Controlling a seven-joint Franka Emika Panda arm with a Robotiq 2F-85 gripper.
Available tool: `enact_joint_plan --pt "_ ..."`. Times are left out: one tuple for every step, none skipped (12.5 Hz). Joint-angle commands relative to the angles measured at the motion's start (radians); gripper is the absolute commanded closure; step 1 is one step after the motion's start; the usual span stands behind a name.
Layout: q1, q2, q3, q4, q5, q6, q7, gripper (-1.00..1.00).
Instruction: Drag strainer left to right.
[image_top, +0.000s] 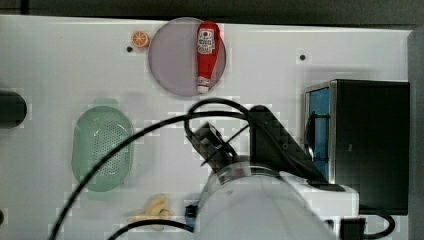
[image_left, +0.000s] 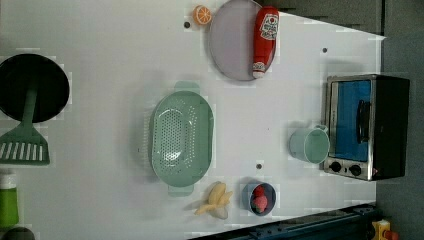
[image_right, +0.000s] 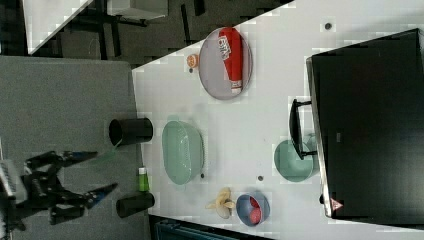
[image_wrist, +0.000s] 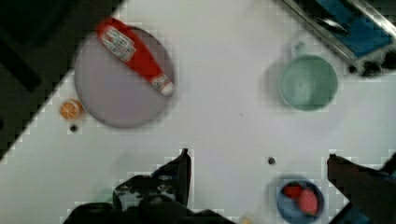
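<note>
Your arm reaches in from the lower edge of the top view, hanging high above the middle of the white bench, wrist pointing down. In the wrist view the tool has its two dark fingers spread wide, with the blue bowl of red fruit showing between them, on the bench far below.

The strainer (pale mint green, oval, dotted bottom) sits upright toward the left view's left of centre, well apart from the tool. To the left view's right of it lies an open stretch of bench, running as far as the mug, which stands just beside the toaster oven.

Along the left view's lower edge, a banana lies close to the strainer's near handle, and a blue bowl of red fruit sits just beyond it. At the far edge, a ketchup bottle lies on a grey plate, with an orange half just beside the plate. A green spatula rests on a black pan at the left view's far left.
</note>
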Motion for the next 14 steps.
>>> enact_joint_plan --pt "0.066 0.141 0.148 -0.059 0.015 -0.018 0.143 -1.0" --pt "0.072 0.165 0.199 -0.06 0.015 -0.017 0.223 -1.0" --pt "0.077 0.193 0.252 -0.059 0.015 -0.011 0.32 -1.0" --pt "0.081 0.221 0.305 -0.059 0.015 0.012 0.42 -1.0" --pt "0.081 0.25 0.356 -0.06 0.015 0.051 0.517 -1.0" --pt "0.082 0.281 0.405 -0.061 0.015 0.097 0.615 -1.0" --pt "0.083 0.314 0.45 -0.063 0.015 0.145 0.714 -1.0" --pt "0.083 0.349 0.492 -0.07 0.015 0.192 0.819 -1.0" --pt "0.083 0.385 0.525 -0.083 0.014 0.24 0.928 -1.0" --pt "0.084 0.423 0.551 -0.098 0.014 0.291 1.029 -1.0" --pt "0.085 0.462 0.57 -0.117 0.01 0.344 1.108 -1.0" --pt "0.086 0.5 0.582 -0.138 0.002 0.39 1.154 -1.0" --pt "0.088 0.539 0.587 -0.16 -0.005 0.432 1.175 -1.0" --pt "0.09 0.58 0.586 -0.182 -0.013 0.476 1.186 -1.0"
